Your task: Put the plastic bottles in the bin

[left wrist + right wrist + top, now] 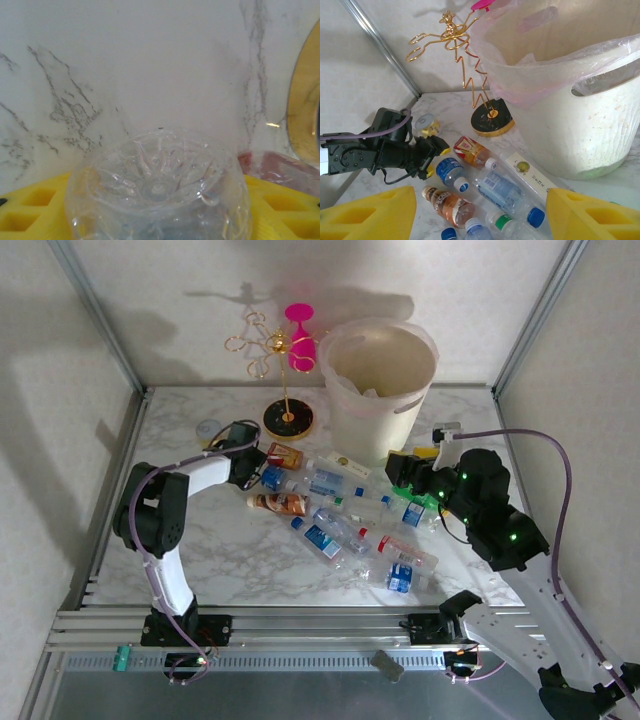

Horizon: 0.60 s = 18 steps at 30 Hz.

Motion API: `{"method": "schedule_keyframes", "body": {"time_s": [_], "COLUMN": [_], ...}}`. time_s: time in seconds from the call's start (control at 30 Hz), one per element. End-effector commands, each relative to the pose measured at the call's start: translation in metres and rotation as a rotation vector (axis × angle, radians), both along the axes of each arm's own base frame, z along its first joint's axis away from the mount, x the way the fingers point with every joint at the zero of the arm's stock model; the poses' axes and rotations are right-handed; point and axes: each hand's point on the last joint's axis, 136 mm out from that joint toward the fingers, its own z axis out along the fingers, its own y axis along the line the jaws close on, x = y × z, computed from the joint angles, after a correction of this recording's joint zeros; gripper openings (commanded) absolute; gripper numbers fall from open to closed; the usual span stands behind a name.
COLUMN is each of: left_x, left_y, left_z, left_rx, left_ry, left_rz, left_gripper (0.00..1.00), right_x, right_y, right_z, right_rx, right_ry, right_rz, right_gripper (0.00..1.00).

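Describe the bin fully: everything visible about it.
The bin is a large round bucket of pale cream, translucent plastic, standing upright on the far part of the marble table, right of the gold wire stand. A thin pinkish liner drapes loosely over its rim, and a slot handle is cut just below. The stand's base sits close beside it; whether they touch cannot be told.

Left arm (172, 575) and right arm (520, 625): white links, black joint housings, a mauve cable (566, 490) routed outside each. Green indicator lights (513, 537) on right arm joints. Right claw (480, 212) fingers (370, 215) — yellow, with square recesses.
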Motion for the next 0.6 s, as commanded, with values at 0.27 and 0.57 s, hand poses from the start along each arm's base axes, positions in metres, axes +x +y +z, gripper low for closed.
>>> {"method": "schedule_keyframes", "body": {"time_s": [0.27,0.57], "left_x": [-0.009,-0.055], "left_y": [0.007,-0.054], "left_z": [0.128,0.246], "left_rx": [0.019,0.090], "left_ry": [-0.257,-0.616], "left_rz": [-0.078,-0.441], "left_gripper": [0.54,0.52], "right_x": [-0.012,-0.019], "right_y": [0.009,0.066], "right_z": [0.012,-0.007], "right_rx": [0.033,0.075], "right_ry": [-0.001,0.096], "right_rz": [0.067,0.345], "right_gripper": [0.69,0.68]}}
